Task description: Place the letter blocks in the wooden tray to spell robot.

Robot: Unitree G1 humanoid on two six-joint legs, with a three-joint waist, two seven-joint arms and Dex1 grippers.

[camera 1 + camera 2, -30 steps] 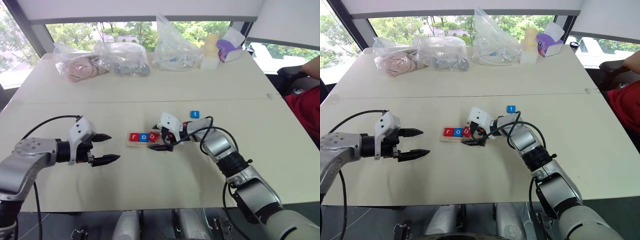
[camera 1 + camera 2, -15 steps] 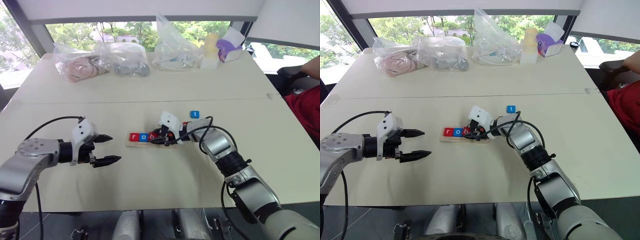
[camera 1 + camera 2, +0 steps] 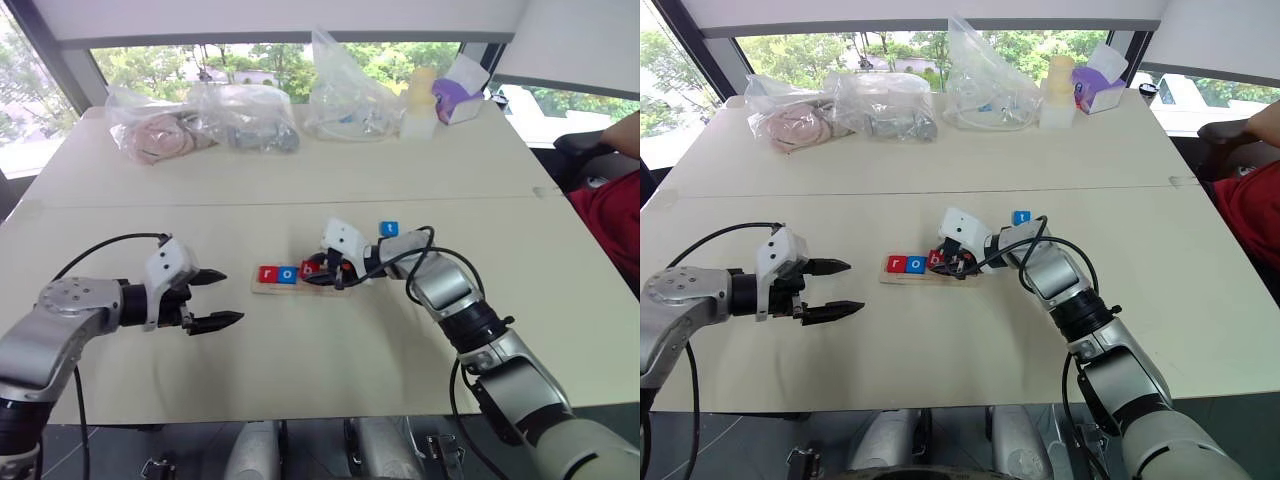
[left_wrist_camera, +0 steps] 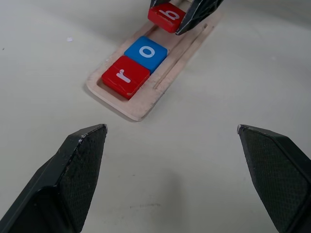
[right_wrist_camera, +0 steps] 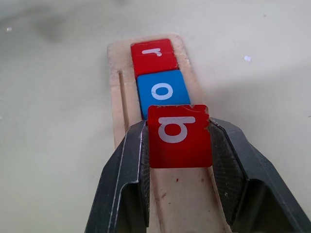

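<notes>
Since a second ago our right gripper point(image 5: 179, 145) has closed: its two black fingers, which were standing apart over the tray, are now clamping the red b block point(image 5: 179, 135) by its two side edges. Nearest to us, our left gripper point(image 3: 213, 298) is hovering above the table point(image 3: 330, 360) with its fingers spread wide and grasping nothing, well apart from the tray on its left side. Farther out, the wooden tray point(image 4: 146, 99) is lying flat near the middle of the table, and we are seeing the red r block point(image 4: 126, 76) sitting at its left end with the blue o block point(image 4: 146, 50) touching it in the slot. The b block is held up just beside the o, over the slot, tilted slightly between our right fingers. Beyond the tray and our right wrist, the blue t block point(image 3: 389, 229) is lying on the bare table. We cannot tell where the second o block is lying. At the far edge, clear plastic bags point(image 3: 249, 117) and a purple box point(image 3: 457, 98) are lining the window side.
</notes>
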